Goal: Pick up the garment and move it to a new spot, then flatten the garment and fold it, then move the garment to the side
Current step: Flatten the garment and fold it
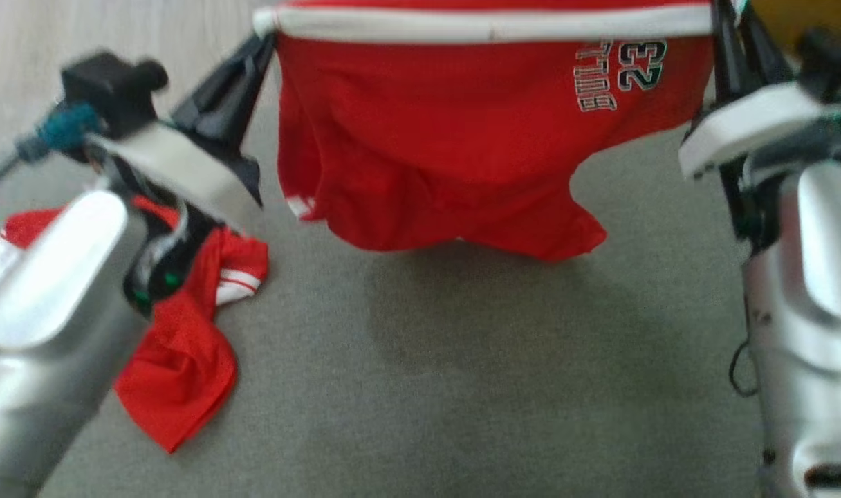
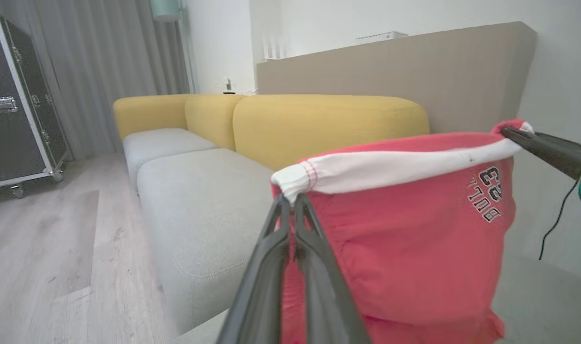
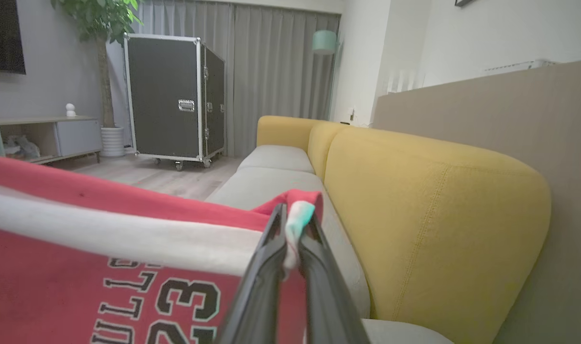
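Left wrist view shows my left end effector [image 2: 290, 203] clenched on one end of the white side stripe, and the right wrist view shows my right end effector [image 3: 294, 216] pinching the other end. Held that way, the red garment [image 1: 462, 138] hangs spread between them over the grey surface [image 1: 462, 387], which I judge readies it for laying flat. Another red piece [image 1: 185, 360] lies crumpled nearby.

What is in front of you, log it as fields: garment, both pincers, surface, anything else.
garment: red shorts, hanging spread by the white side stripe
left pincer: shut on the stripe's waist end
right pincer: shut on the stripe's leg-hem end
surface: grey surface under the shorts
other: second red garment crumpled at its left; yellow sofa beyond
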You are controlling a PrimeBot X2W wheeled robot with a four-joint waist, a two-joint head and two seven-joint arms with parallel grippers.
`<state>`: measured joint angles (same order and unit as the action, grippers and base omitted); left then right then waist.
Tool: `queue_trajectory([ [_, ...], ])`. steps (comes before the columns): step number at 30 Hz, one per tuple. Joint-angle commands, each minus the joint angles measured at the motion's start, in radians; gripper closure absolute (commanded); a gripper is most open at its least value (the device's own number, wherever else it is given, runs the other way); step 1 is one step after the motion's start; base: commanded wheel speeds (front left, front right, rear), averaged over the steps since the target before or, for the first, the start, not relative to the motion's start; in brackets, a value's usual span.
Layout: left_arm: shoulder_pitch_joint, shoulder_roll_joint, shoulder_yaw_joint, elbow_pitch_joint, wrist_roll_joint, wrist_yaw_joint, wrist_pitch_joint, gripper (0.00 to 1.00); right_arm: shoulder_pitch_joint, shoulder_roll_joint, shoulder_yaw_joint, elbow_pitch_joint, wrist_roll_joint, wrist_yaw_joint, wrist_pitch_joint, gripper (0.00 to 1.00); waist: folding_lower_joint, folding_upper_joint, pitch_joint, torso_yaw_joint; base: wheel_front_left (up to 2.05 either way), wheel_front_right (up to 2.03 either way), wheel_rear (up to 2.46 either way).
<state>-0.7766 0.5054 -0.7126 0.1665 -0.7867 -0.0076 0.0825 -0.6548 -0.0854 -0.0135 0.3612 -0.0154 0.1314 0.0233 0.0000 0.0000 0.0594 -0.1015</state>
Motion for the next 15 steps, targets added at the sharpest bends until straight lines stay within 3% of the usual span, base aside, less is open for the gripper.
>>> queue_trajectory([
  [1, -0.106, 0.041, 0.070, -0.005, -0.016, 0.004, 0.011, 1.00, -0.103, -0.011, 0.019, -0.019, 0.015, -0.001, 0.031, 1.00, 0.0000, 0.0000, 0.086, 0.002, 0.00, 0.00, 0.00],
  [4, -0.189, 0.038, 0.071, 0.051, -0.002, -0.019, 0.029, 1.00, -0.213, -0.028, 0.034, 0.033, 0.024, -0.001, 0.061, 1.00, 0.0000, 0.0000, 0.174, 0.000, 0.00, 0.00, 0.00],
  [8, -0.336, 0.014, 0.083, 0.182, 0.030, -0.044, 0.011, 1.00, -0.399, -0.037, 0.055, 0.150, 0.014, -0.001, 0.022, 1.00, 0.0000, 0.0000, 0.273, -0.009, 0.00, 0.00, 0.00],
  [11, -0.468, -0.007, 0.095, 0.285, 0.080, -0.054, -0.055, 1.00, -0.554, -0.035, 0.048, 0.250, -0.013, -0.001, -0.070, 1.00, 0.0000, 0.0000, 0.332, -0.020, 0.00, 0.00, 0.00],
  [15, -0.631, -0.055, 0.117, 0.406, 0.139, -0.054, -0.198, 1.00, -0.729, -0.027, -0.040, 0.359, -0.084, -0.001, -0.232, 1.00, 0.0000, 0.0000, 0.382, -0.027, 0.00, 0.00, 0.00],
])
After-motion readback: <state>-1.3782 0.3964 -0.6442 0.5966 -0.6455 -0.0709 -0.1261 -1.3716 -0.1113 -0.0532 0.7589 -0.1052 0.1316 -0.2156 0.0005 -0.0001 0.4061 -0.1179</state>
